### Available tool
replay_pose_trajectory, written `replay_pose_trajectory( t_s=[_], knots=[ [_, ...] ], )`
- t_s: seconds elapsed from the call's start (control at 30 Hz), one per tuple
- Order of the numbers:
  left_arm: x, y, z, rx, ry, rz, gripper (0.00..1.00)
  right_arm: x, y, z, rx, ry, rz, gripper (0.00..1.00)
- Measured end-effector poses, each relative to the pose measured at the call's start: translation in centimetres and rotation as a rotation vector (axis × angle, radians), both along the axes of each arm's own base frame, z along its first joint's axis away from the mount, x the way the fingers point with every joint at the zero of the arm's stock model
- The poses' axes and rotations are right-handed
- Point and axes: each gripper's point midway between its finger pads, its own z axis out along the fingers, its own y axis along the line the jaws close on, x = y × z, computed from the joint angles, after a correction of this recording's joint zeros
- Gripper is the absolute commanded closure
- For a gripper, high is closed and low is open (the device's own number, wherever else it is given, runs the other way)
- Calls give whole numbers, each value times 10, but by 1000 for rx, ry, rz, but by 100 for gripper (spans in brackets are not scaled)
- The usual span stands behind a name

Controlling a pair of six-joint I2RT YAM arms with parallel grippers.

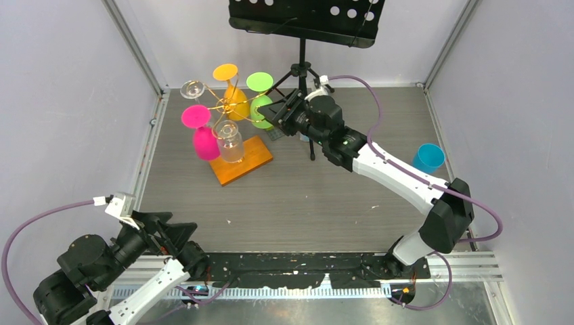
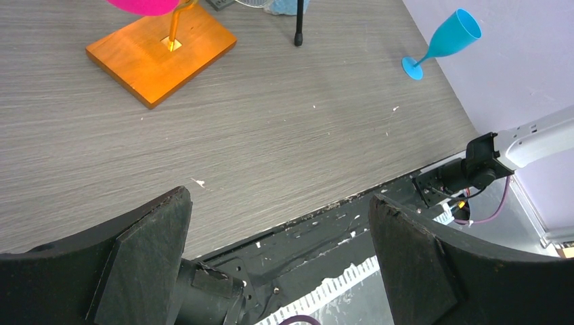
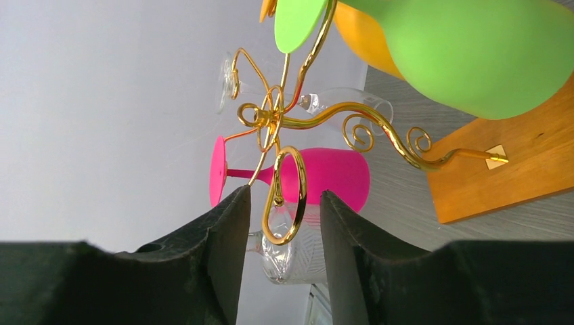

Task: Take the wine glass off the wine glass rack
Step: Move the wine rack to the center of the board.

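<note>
The wine glass rack, gold wire arms on an orange wooden base, stands at the back left of the table. Pink, orange, green and clear wine glasses hang from it upside down. My right gripper sits against the rack's right side, beside the green glass. In the right wrist view its jaws stand apart on either side of a gold wire loop, touching nothing, with a clear glass behind and the green bowl above. My left gripper is wide open and empty above the table's near edge.
A black tripod music stand rises just behind the right gripper; one leg reaches the table. A blue wine glass stands upright on the table at the right. White walls enclose the table on three sides.
</note>
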Motion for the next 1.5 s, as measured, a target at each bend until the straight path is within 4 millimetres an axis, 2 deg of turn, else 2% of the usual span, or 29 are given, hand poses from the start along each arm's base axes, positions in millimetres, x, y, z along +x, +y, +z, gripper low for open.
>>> replay_pose_trajectory(
  t_s=[0.17, 0.3, 0.4, 0.5, 0.57, 1.1, 1.5],
  knots=[
    [-1, 1, 0, -5, -6, 0, 0, -2, 6, -2, 8, 11, 10, 61],
    [-3, 3, 0, -10, -11, 1, 0, -3, 10, -4, 12, 18, 15, 73],
    [-3, 4, -1, -7, -9, 4, 0, -3, 11, -5, 16, 22, 16, 78],
    [-3, 5, -2, -5, -8, 7, 0, -3, 11, -4, 28, 34, 14, 91],
    [-3, 5, -2, -4, -8, 8, 0, -3, 12, -3, 36, 37, 14, 94],
    [-5, 6, -2, -13, -15, 8, 0, -6, 13, -2, 42, 43, 9, 94],
    [-6, 7, -1, -33, -11, 12, 0, -18, 5, -3, 20, 52, 8, 94]
  ],
)
